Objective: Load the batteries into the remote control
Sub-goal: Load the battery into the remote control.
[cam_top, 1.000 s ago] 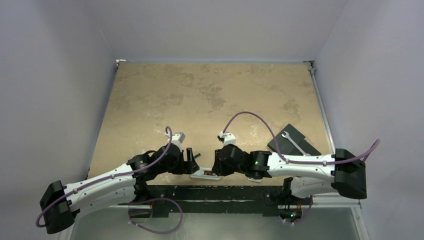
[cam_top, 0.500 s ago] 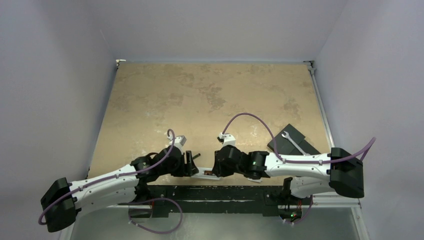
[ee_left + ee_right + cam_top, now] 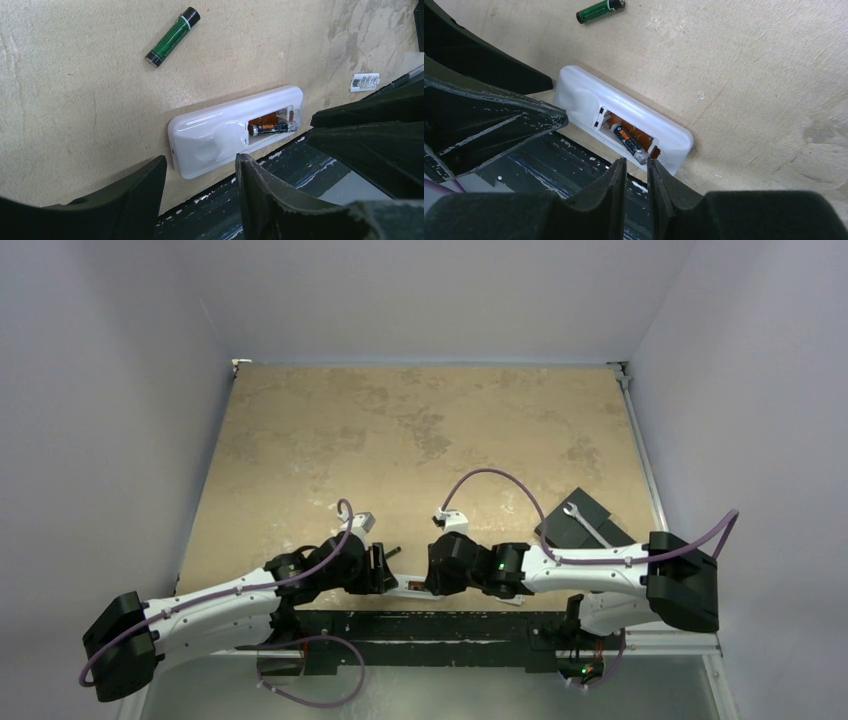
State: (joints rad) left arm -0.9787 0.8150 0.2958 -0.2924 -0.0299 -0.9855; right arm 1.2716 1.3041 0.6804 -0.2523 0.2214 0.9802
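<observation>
The white remote control lies back up at the table's near edge, its compartment open. One dark battery lies in the compartment, over an orange strip. A second battery, green and black, lies loose on the table beyond it. My left gripper is open and empty, straddling the remote's closed end. My right gripper is shut but for a thin gap, holds nothing, and its tips sit just off the battery in the remote. In the top view both grippers crowd the remote.
A small white cover piece lies on the table to the right of the remote. A black block with a silver wrench on it sits at the right edge. The dark rail runs just below the table's near edge.
My left gripper has narrowed a little at the remote, which is still partly hidden between the grippers in the top view. The remote and the loose battery have not moved.
</observation>
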